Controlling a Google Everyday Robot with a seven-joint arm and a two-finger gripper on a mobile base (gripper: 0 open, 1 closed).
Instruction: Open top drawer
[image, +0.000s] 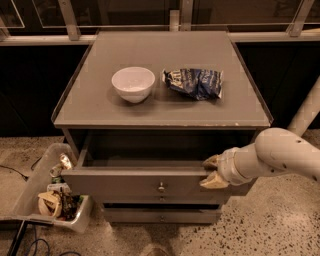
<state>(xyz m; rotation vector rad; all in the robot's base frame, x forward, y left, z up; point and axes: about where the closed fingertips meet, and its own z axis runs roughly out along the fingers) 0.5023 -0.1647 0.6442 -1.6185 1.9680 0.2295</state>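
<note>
Single high, close frontal view down onto the cabinet, gripper on the top drawer, lower right.
</note>
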